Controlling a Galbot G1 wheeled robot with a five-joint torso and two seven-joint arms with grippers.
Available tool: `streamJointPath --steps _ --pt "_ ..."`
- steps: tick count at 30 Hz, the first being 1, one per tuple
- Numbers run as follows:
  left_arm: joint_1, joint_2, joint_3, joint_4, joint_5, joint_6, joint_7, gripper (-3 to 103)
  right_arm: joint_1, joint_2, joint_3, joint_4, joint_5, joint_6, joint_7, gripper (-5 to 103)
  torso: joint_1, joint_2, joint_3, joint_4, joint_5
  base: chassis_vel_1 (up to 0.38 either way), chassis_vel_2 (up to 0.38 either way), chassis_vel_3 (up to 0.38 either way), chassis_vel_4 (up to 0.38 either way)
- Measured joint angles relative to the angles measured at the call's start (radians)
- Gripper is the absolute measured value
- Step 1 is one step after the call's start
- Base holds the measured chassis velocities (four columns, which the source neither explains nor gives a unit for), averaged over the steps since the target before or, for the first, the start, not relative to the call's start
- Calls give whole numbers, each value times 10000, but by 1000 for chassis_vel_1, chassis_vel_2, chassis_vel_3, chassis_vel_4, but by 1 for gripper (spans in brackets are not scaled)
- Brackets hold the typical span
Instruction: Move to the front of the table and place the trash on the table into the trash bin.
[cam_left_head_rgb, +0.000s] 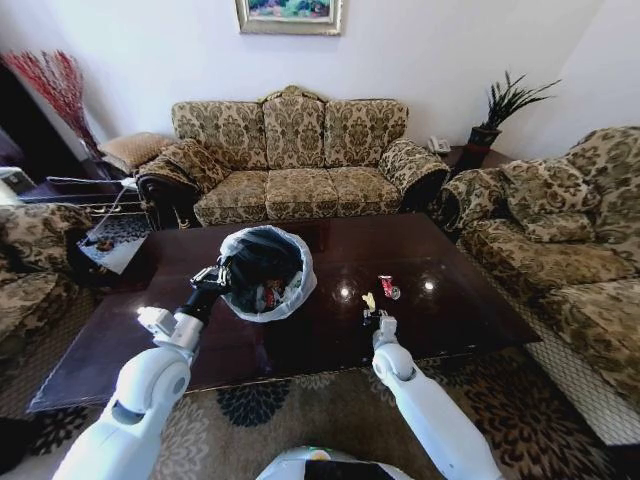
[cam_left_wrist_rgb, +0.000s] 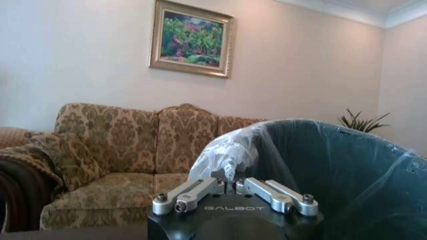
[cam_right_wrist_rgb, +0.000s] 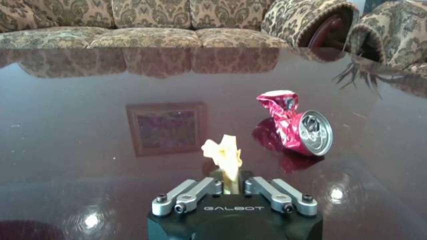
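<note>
Right gripper (cam_right_wrist_rgb: 230, 181) clamping light, flimsy crumpled yellowish paper scrap (cam_right_wrist_rgb: 223, 153) by its base; left gripper (cam_left_wrist_rgb: 230, 186) pinching round clear-lined trash bin's (cam_left_head_rgb: 268, 272) rim.

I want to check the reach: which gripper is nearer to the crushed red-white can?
Right. The right gripper, shut on a yellowish scrap, is beside the crushed red-white can; the left gripper grips the trash bin, farther away.

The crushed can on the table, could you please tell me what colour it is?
The crushed can is red with a silver top, best seen in the right wrist view.
</note>
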Motion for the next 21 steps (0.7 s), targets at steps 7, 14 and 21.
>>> streamJointPath --steps 7,14,21 --pt "52 -11 -7 -105 1 -1 8 3 137 -508 -67 1184 175 0 392 1 0 0 0 -1 3 0 0 0 0" --pt "-2 105 161 122 12 -15 55 3 1398 -2876 -531 4328 644 239 -796 0 0 -1 0 -2 1 0 0 0 0" --pt "-303 -12 436 496 157 64 76 3 4022 -5063 -1452 6665 3893 -273 -2353 0 -1 0 0 -1 1 0 0 0 0"
